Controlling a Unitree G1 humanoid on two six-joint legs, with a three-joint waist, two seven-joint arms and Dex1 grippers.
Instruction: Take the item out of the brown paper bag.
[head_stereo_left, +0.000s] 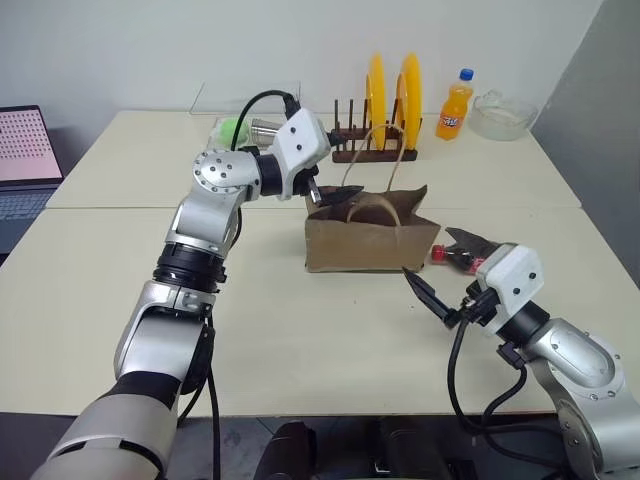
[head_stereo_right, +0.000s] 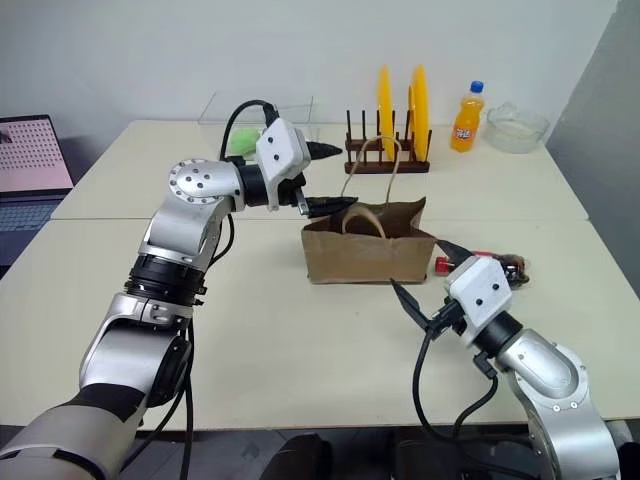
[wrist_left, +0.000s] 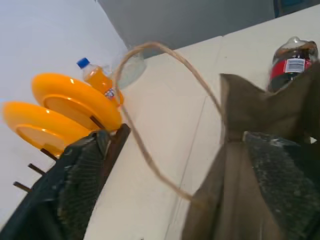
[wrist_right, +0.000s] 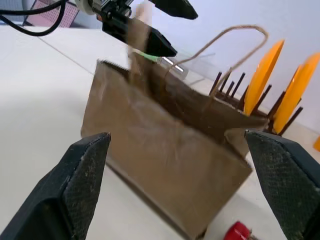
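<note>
Right gripper (head_stereo_left: 448, 275) gapes empty; left gripper (head_stereo_right: 328, 178) spread at brown paper bag (head_stereo_left: 370, 240); item's (head_stereo_left: 458, 257) label unreadable.

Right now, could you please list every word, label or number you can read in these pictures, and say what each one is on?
No text can be read.
Small bottle: red label with a white barcode-like patch, too blurred to read.
Orange soda bottle: label too small to read.
Laptop: screen shows a pink dotted pattern, no legible words.
Paper bag: plain, no print.
</note>
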